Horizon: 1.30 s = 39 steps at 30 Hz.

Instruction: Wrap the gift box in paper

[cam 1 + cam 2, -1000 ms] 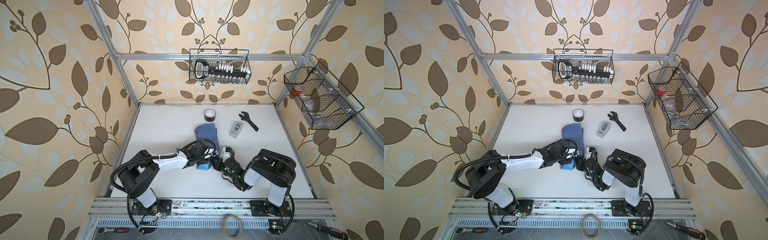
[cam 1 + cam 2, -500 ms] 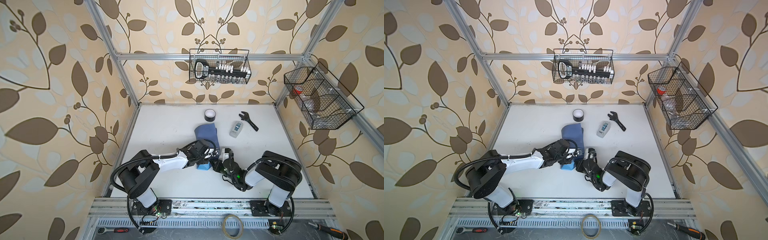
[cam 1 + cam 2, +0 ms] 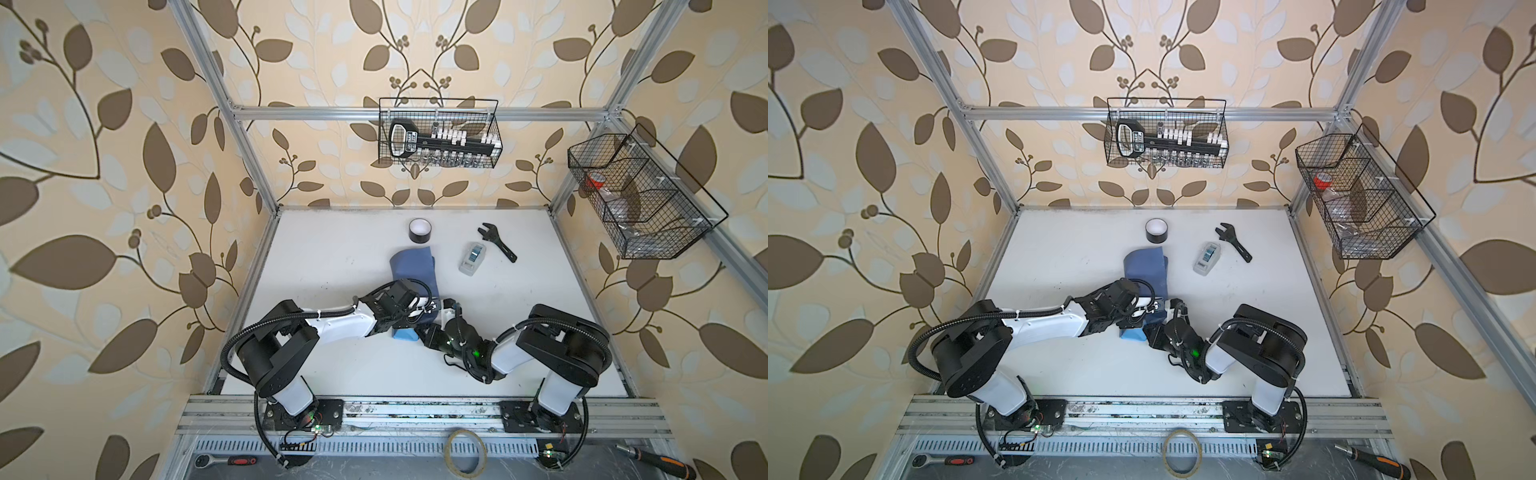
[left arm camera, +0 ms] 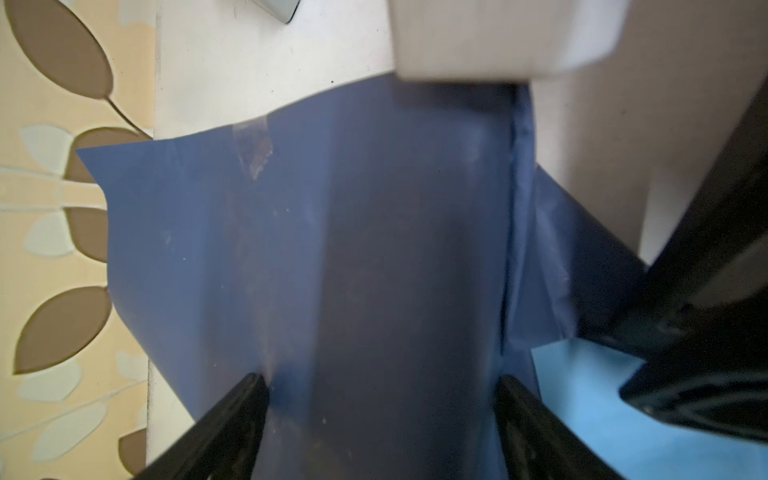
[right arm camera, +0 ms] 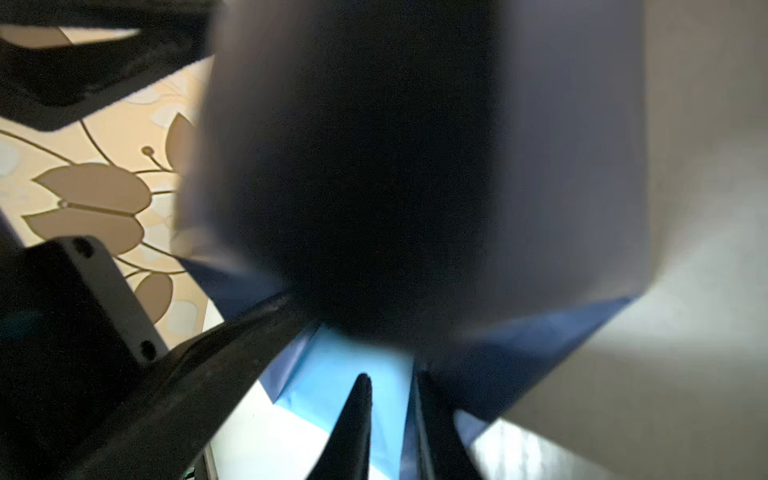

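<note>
The paper [image 3: 413,270] is folded over the gift box with its slate-blue face outward, mid-table in both top views. The box itself is covered. A near-black blur [image 5: 365,187] fills the right wrist view, too blurred to tell box from shaded paper. My left gripper [image 4: 380,386] is open. Its fingers [image 4: 245,399] stand wide apart over the wrapped top near the package's front end [image 3: 424,309]. A light blue flap [image 3: 405,334] sticks out there. My right gripper [image 5: 390,378] is at this flap with a narrow gap between its jaws, and a fold edge lies in the gap.
A clear tape strip [image 4: 253,149] sits on the paper's edge. Behind the package lie a black tape roll [image 3: 419,230], a small clear case [image 3: 472,258] and a black wrench [image 3: 496,243]. Wire baskets [image 3: 438,137] [image 3: 640,199] hang on the back and right walls.
The right arm's elbow has swung a little to the right while its gripper stayed at the package's front end. The left arm has not moved, and the paper has shifted slightly.
</note>
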Tool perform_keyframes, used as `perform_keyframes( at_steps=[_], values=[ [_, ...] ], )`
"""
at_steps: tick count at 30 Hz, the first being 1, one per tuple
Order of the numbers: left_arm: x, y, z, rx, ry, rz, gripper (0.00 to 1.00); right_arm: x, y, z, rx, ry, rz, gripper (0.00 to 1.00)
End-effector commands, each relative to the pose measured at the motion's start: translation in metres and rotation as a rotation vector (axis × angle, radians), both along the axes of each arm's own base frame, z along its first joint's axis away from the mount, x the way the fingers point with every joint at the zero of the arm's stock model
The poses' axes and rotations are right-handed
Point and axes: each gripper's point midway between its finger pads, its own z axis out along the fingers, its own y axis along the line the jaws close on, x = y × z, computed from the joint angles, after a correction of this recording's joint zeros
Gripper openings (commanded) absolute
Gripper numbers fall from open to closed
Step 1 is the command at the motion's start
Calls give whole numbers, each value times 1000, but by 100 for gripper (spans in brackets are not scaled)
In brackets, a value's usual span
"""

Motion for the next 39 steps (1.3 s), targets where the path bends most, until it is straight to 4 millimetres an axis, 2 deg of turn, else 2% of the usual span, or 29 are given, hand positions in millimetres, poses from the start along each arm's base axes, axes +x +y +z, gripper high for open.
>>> perform_keyframes(
  at_steps=[1, 9, 15, 25, 39],
  values=[
    [-13, 2, -19, 70, 63, -55, 86, -14, -1, -2, -27, 22, 60, 21],
    [-13, 3, -19, 72, 63, -52, 86, -8, -12, 18, -33, -30, 66, 22],
    [-13, 2, -18, 69, 63, -52, 86, 3, -25, 13, -61, -26, 23, 21],
    [-12, 2, -20, 73, 67, -50, 86, 20, -21, -2, -92, -17, 2, 19],
    [-12, 2, -20, 75, 70, -48, 86, 15, -11, -25, -129, 36, 9, 17]
  ],
)
